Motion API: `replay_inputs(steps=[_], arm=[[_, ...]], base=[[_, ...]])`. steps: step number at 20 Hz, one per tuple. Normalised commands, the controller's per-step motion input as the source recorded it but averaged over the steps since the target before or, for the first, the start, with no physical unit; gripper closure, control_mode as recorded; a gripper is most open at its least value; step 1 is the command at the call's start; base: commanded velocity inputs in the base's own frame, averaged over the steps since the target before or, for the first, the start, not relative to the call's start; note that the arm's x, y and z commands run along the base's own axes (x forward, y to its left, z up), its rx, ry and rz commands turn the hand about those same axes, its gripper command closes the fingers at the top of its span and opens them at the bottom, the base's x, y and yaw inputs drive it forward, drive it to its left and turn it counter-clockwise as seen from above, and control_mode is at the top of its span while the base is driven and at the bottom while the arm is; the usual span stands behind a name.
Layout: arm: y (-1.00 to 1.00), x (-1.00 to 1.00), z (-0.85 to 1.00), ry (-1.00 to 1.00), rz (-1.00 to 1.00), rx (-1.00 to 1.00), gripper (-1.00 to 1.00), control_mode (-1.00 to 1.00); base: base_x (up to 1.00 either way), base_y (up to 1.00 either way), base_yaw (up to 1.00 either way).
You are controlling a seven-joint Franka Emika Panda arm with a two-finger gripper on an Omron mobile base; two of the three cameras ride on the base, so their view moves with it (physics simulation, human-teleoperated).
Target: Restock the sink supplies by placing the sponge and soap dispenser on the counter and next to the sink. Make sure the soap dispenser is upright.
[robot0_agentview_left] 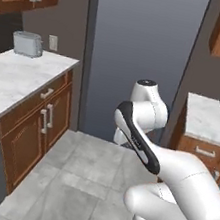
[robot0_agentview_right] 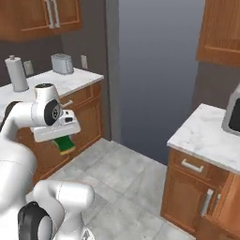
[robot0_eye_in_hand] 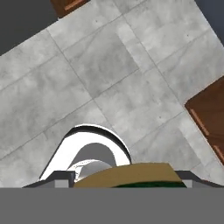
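Sponge [robot0_agentview_right: 64, 143] (green with a yellow layer) sits clamped between the jaws of the end effector [robot0_agentview_right: 63, 140], hanging above the grey tile floor [robot0_agentview_right: 131, 183], near the left counter [robot0_agentview_right: 70, 82] with toaster [robot0_agentview_right: 62, 63].

Grey stone-tile floor [robot0_agentview_left: 85, 179], pale joints. Tall blue-grey panel [robot0_agentview_left: 141, 56] straight ahead, taupe walls either side. Brown wooden base cabinets [robot0_agentview_left: 38, 125] left and right with silver handles; wall cabinets [robot0_agentview_right: 42, 16] above. Silver toaster [robot0_agentview_left: 27, 44] and wall outlet [robot0_agentview_left: 53, 43] at left rear. Paper-towel roll [robot0_agentview_right: 17, 73] upright.
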Motion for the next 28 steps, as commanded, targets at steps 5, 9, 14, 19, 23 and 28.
replay_inputs(steps=[5,9,14,19,23,28], arm=[[0.0,0.0,0.0,0.0,0.0,0.0,1.0,1.0],[0.0,0.0,0.0,0.0,0.0,0.0,1.0,1.0],[0.0,0.0,0.0,0.0,0.0,0.0,1.0,1.0],[0.0,0.0,0.0,0.0,0.0,0.0,1.0,1.0],[0.0,0.0,0.0,0.0,0.0,0.0,1.0,1.0],[0.0,0.0,0.0,0.0,0.0,0.0,1.0,1.0]], base=[[-0.23,1.0,0.66],[-0.17,0.73,0.67],[-0.06,0.42,0.68],[0.11,0.35,0.6],[0.18,0.53,0.53],[0.27,0.7,0.32]])
